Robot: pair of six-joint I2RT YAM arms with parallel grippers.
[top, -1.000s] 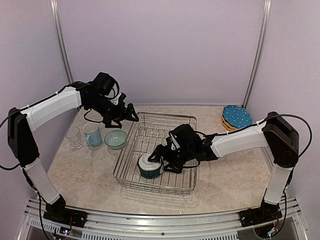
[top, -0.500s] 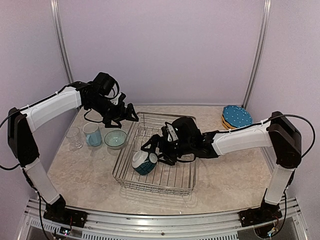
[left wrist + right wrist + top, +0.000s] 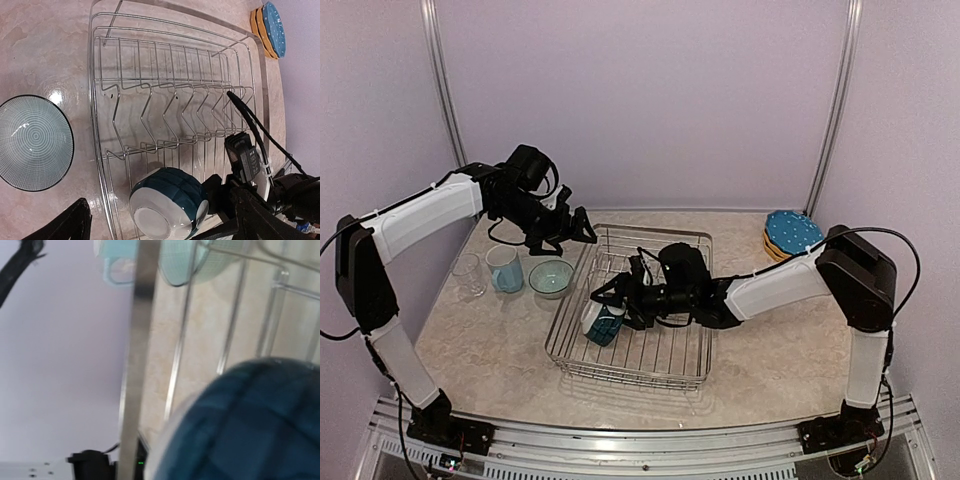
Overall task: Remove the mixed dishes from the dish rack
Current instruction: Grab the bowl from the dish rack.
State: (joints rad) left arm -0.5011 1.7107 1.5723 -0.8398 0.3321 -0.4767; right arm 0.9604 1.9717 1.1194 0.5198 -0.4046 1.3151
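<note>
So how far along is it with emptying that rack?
Nearly finished. Out already: the plates stacked far right; the clear glass, mug and pale bowl left of the dish rack. In hand: the right gripper holds a teal bowl, tipped sideways, at the rack's near left corner. Left: setting that bowl on the table; the rack otherwise looks bare.

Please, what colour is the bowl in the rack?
Dark teal bowl; clearest in left wrist view.

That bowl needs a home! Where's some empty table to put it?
Bare table lies left of the dish rack, nearer than the clear glass, mug and pale bowl; also right of it, before the plates. That row is crowded.
</note>
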